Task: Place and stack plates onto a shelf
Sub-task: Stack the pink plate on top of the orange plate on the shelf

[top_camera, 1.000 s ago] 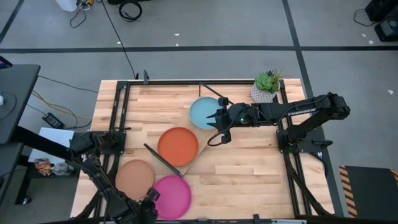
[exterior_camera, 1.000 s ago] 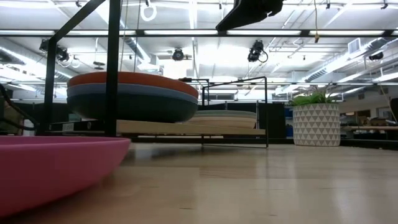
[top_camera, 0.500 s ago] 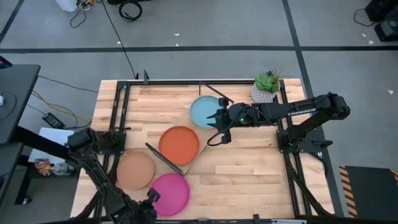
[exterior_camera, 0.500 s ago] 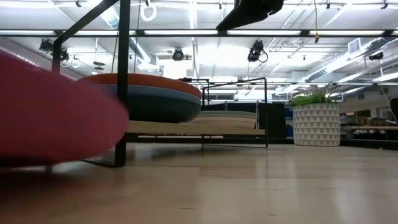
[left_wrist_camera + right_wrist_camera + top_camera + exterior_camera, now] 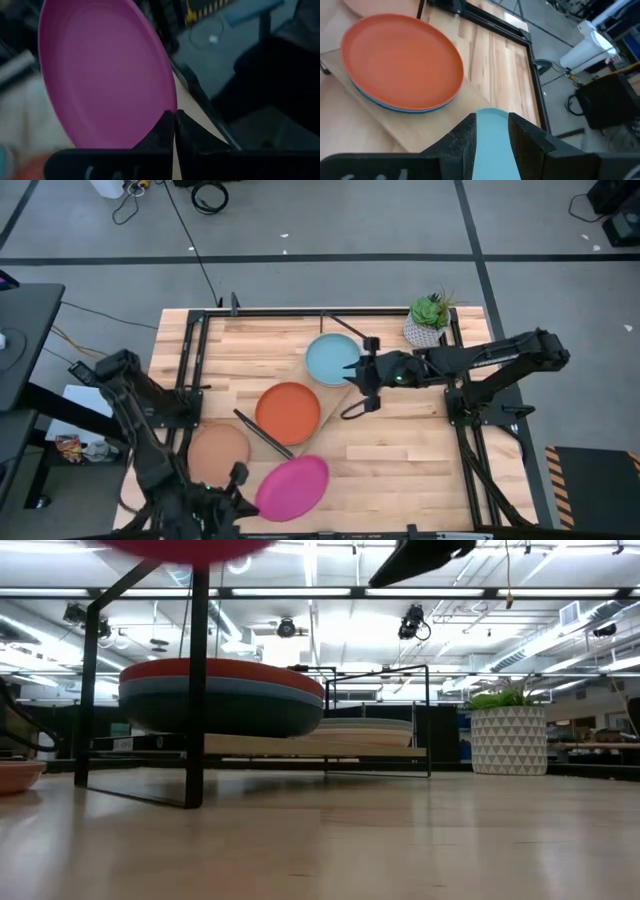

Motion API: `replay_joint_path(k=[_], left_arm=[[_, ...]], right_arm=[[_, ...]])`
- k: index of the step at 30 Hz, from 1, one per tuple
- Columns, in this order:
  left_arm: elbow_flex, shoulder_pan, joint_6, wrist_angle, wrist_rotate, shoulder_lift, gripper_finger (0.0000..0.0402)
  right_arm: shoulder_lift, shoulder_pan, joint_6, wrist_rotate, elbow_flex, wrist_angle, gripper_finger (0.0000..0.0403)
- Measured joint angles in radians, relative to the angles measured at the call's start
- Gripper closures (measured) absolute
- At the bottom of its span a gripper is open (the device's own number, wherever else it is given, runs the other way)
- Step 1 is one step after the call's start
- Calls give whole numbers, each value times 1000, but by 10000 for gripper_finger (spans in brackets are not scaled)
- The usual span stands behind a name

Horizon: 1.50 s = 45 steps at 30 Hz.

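Note:
The pink plate (image 5: pixel 292 487) is in my left gripper (image 5: pixel 243 483) near the table's near edge; its underside shows at the top of the low view (image 5: pixel 190 548). The tan plate (image 5: pixel 217 450) lies flat on the table to its left. On the shelf (image 5: pixel 332 398), an orange plate (image 5: pixel 287 413) tops a stack with blue and dark teal plates below (image 5: pixel 220 700). The light teal plate (image 5: pixel 330 360) tops the stack at the shelf's far end. My right gripper (image 5: pixel 358 370) is open and hovers high over that plate's right rim, touching nothing. My left gripper (image 5: pixel 174 125) pinches the pink plate's rim (image 5: pixel 167 107) on its left side between the two shut fingers. The fingers come roughly level from the table's left. The plate is lifted clear of the table and tilted.
A potted plant (image 5: pixel 428 320) stands at the far right corner. Black wire frames (image 5: pixel 195 690) rise at the shelf's ends. Bare tabletop (image 5: pixel 400 460) lies to the right of the shelf. Arm bases flank the table.
My left gripper has lifted the pink plate off the table, raised it well above the shelf's height and carried it slightly toward the right, tipping it. The tan plate has slid a little toward the table's far edge. My right gripper has drawn back a little toward the table's right edge.

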Motion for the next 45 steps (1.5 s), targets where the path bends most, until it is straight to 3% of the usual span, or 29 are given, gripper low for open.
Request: replay_joint_path(k=[5, 11, 18, 24, 27, 35, 45], left_arm=[[0, 86, 254, 148, 2, -75, 397], [0, 243, 373, 62, 21, -121, 397], [0, 514, 395, -234, 277, -100, 397], [-1, 665, 612, -431, 445, -97, 397], [-1, 705, 738, -525, 484, -92, 398], [-1, 731, 1167, -654, 464, -76, 393], [-1, 726, 1345, -688, 462, -77, 395]], right_arm=[[-82, 44, 63, 29, 0, -51, 284], [-138, 84, 112, 29, 0, -70, 284], [-138, 93, 130, 29, 0, -77, 284], [-138, 92, 137, 32, 0, -85, 284], [-138, 92, 137, 32, 0, -93, 284], [-138, 73, 140, 64, 0, -116, 284], [-137, 17, 185, 107, 0, -125, 284]])
